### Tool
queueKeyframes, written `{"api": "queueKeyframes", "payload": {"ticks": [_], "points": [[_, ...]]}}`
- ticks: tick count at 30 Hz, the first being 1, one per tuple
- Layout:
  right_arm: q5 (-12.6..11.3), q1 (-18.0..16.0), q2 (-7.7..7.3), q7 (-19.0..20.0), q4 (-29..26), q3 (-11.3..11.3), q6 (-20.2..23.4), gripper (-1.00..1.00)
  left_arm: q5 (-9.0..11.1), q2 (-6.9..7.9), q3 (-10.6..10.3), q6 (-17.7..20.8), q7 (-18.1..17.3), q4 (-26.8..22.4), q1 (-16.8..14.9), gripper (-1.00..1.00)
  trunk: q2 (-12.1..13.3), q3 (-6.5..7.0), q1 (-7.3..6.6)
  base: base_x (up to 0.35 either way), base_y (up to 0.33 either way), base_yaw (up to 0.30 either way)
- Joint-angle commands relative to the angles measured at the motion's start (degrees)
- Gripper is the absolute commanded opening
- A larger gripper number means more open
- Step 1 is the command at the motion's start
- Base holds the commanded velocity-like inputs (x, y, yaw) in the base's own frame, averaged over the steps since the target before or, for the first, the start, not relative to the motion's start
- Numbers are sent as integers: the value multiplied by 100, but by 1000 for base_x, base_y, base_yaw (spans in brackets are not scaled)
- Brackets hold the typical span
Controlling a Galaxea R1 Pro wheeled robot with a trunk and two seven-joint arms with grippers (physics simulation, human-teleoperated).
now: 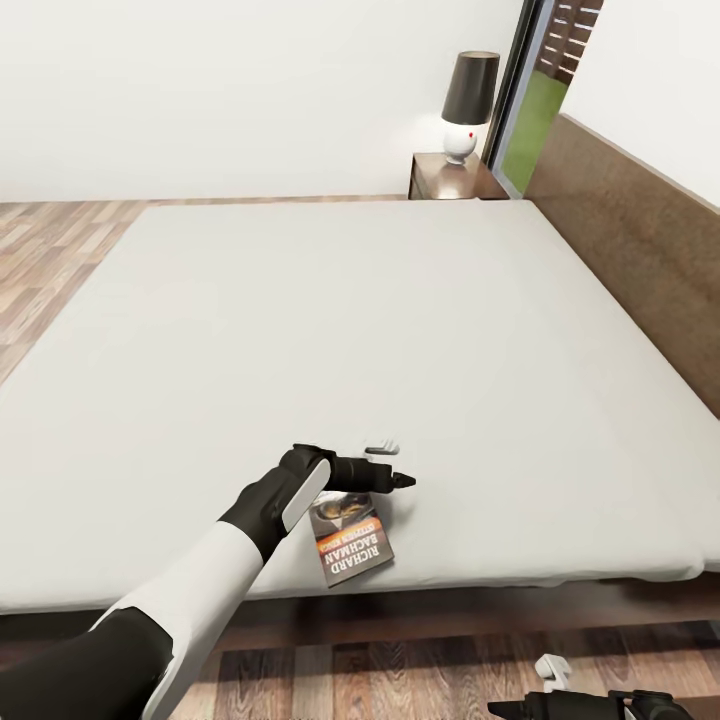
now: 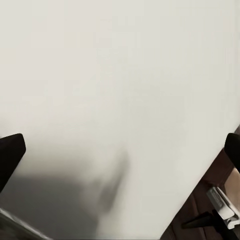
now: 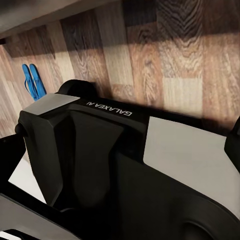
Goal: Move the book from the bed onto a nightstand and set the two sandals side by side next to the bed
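The book, dark with an orange band and white lettering, lies flat on the bed close to the mattress's near edge. My left gripper hovers just over the book's far end, open and empty. In the left wrist view its fingertips stand wide apart over bare grey mattress. Two blue sandals lie together on the wood floor in the right wrist view. A nightstand stands past the bed's far corner. My right gripper hangs low over the floor, its fingers apart and empty.
A lamp with a dark shade occupies the nightstand top. The brown headboard runs along the bed's right side. Wood floor lies left of the bed. My own base sits close before the right wrist camera.
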Motion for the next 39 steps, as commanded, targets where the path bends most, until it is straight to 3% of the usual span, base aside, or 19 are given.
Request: {"api": "queueKeyframes", "payload": {"ticks": [1,39], "points": [[-45,-1,-2,11,-1,2,60,100,-140,0,-7,-3,11,37,2,100,-1,-4,0,-23,11,0],[-45,-1,-2,11,-2,2,60,100,-140,0,-7,-3,11,37,1,100,-1,-4,0,-29,43,0]]}}
